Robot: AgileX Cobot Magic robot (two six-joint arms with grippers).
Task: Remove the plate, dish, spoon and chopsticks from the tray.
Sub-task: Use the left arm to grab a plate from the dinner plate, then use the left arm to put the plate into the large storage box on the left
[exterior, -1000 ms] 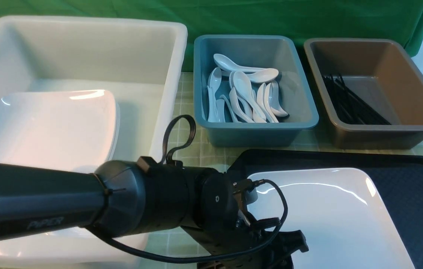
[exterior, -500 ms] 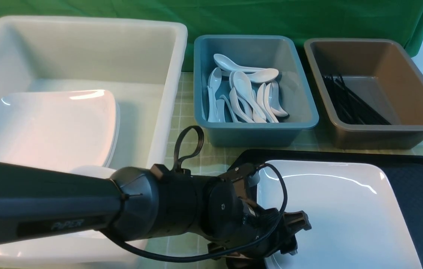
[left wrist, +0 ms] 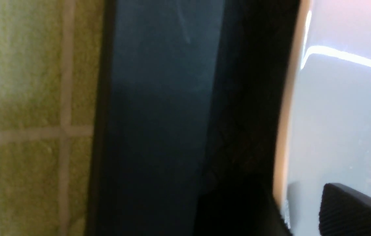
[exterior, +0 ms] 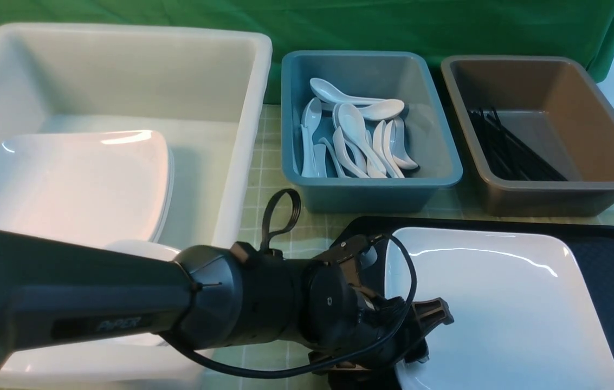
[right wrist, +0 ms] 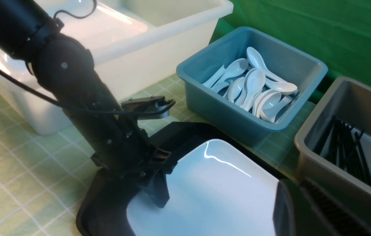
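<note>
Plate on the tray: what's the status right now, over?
Left claw at plate's left edge, one finger over the rim, grip unconfirmed. Right claw shut. Plate on tray, nothing on it.

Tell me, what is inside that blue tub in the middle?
The blue tub holds a loose heap of white soup spoons, overlapping one another. Part of the tub's floor shows beside them. Anything under the heap or tight against the near wall is covered.
</note>
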